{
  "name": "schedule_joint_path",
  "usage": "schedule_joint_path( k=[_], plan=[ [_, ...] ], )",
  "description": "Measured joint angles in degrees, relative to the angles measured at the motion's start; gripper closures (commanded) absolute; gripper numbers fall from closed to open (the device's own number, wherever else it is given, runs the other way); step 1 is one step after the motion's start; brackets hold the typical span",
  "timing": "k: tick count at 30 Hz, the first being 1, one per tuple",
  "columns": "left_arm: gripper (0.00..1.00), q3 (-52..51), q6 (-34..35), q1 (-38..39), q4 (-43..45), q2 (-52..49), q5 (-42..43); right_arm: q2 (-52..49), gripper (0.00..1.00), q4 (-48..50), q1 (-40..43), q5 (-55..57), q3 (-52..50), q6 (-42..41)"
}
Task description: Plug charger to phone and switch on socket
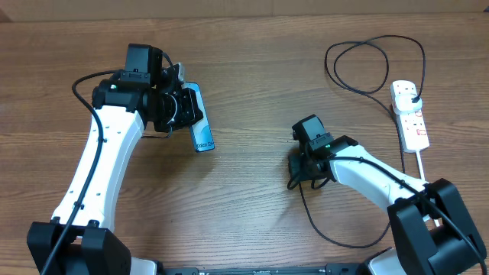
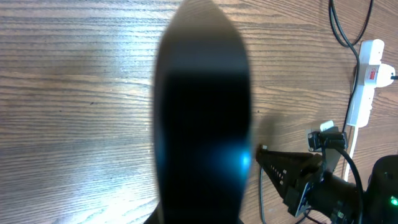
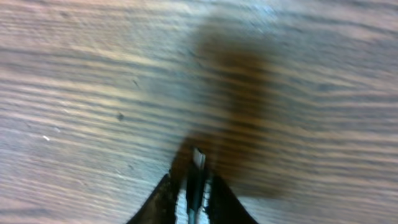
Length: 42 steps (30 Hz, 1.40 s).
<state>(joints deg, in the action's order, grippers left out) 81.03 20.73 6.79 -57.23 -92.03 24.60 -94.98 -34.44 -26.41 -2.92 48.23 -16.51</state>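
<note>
The phone [image 1: 200,118], slim with a light blue lit screen, is held above the table by my left gripper [image 1: 191,107], which is shut on it. In the left wrist view the phone [image 2: 202,112] is a dark blurred shape filling the middle. My right gripper [image 1: 299,172] sits low over the table at centre right. In the right wrist view my right gripper [image 3: 193,183] is closing on the charger's small connector tip [image 3: 197,163], which points at the wood. The charger's thin black cable [image 1: 359,47] loops to a white plug [image 1: 410,95] in the white socket [image 1: 412,126] at the far right.
More of the black cable [image 1: 313,221] trails from the right gripper across the front of the table. The socket's thick white cord [image 1: 419,164] runs toward the right arm's base. In the left wrist view the right arm [image 2: 323,180] and the socket [image 2: 371,65] lie beyond the phone.
</note>
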Motion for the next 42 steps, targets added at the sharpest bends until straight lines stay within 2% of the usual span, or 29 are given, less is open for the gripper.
schedule_joint_path(
  k=[5,17,24,28,35,42],
  plan=[
    [0.96,0.0,0.0,0.0,0.0,0.0,0.0,0.0,0.95,1.0,-1.1,0.2,-0.3,0.0],
    [0.96,0.0,0.0,0.0,0.3,0.0,0.7,0.0,0.96,-0.2,-1.4,0.8,-0.3,-1.0],
    [0.96,0.0,-0.2,0.0,2.8,0.0,6.9,0.1,0.96,-1.0,-1.0,-3.6,0.0,-0.3],
    [0.96,-0.1,-1.1,-0.3,8.9,0.0,15.2,1.7,0.96,-2.2,0.8,-11.9,0.8,1.5],
    [0.95,-0.1,-1.2,-3.5,14.8,3.1,29.4,14.5,0.96,0.7,5.7,-32.5,2.9,4.5],
    [0.96,-0.1,-1.2,-4.5,16.0,9.1,35.9,17.4,0.96,8.6,6.1,-55.9,3.2,7.8]
  ],
)
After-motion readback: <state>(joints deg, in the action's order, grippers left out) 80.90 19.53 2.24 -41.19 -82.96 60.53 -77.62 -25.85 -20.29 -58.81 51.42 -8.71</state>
